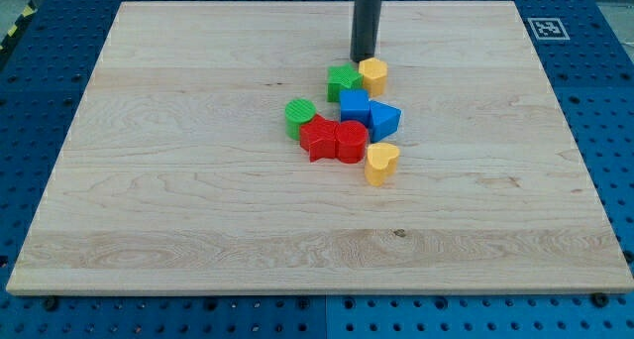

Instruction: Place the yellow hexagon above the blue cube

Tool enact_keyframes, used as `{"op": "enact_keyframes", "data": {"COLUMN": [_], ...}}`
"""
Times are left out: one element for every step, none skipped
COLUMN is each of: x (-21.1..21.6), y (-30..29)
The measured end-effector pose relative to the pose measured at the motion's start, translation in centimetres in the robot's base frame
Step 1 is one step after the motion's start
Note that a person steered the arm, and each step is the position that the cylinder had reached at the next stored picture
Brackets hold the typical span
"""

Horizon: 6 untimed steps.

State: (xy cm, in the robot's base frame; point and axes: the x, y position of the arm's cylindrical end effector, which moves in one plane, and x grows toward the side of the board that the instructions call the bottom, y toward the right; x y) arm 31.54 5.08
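My tip (pixel 365 59) comes down from the view's top as a straight dark rod; it has no fingers to spread or press together, so it pinches nothing and only stands on the wooden board (pixel 178 180). Its lower end sits just at the upper left edge of the yellow hexagon (pixel 373 74), touching it or very nearly so; I cannot tell which. The hexagon thus lies just below and to the view's right of my tip. Pressed against the hexagon's left side is a green star (pixel 343 81). Directly below the hexagon, and touching it, is the blue cube (pixel 355 105), so the hexagon already stands on the upper side of that cube. To the right of the blue cube, against it, sits a second blue block (pixel 385 119) with a wedge-like shape. Further out, to the lower left, a green cylinder (pixel 299 114) rests beside two red blocks (pixel 335 141) set side by side, whose exact shapes are hard to make out. Lowest of the cluster is a yellow heart-shaped block (pixel 381 164), just below the blue pair.
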Motion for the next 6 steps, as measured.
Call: {"op": "enact_keyframes", "data": {"x": [1.0,0.4,-1.8,-1.1,1.1,1.5], "y": [0.0,-0.9,-1.6,0.1,2.5,3.2]}}
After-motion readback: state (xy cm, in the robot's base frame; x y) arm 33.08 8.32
